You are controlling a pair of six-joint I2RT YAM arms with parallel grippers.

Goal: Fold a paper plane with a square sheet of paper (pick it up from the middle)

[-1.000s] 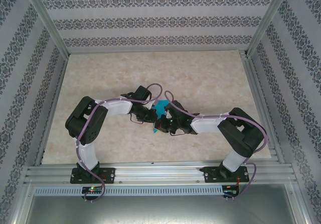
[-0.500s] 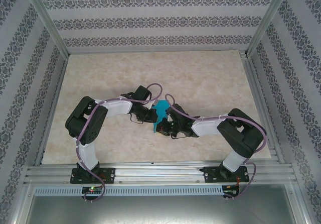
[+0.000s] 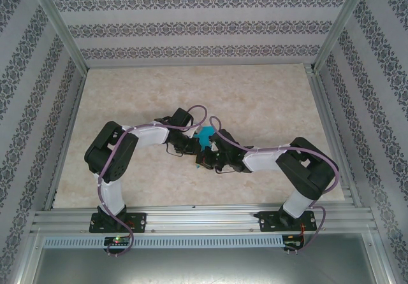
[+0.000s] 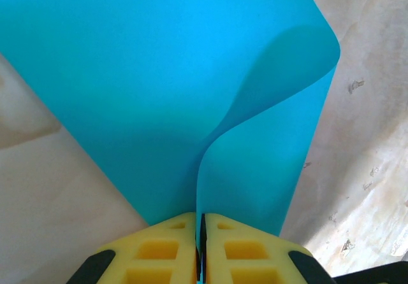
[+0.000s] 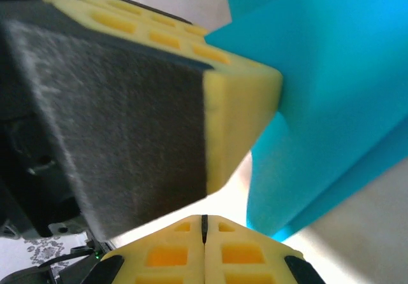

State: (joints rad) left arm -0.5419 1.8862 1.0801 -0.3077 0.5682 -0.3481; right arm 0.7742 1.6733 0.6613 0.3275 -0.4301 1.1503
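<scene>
Left wrist view: the left tool (image 4: 199, 220) pinches the thin turquoise-blue square paper sheet (image 4: 159, 74), curled over the marble-patterned bench (image 4: 370, 137). The right tool (image 5: 204, 223) is closed beside it. Folding looks early; no dart shape yet.

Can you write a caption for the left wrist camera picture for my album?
The left hand pinches the square sheet of paper, its edge curling, over a marbled table.

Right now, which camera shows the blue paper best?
Left wrist: the sheet of paper spreads wide, curled, pinched by the left gripper. Right wrist catches part of it; the top view, just a small patch.
</scene>
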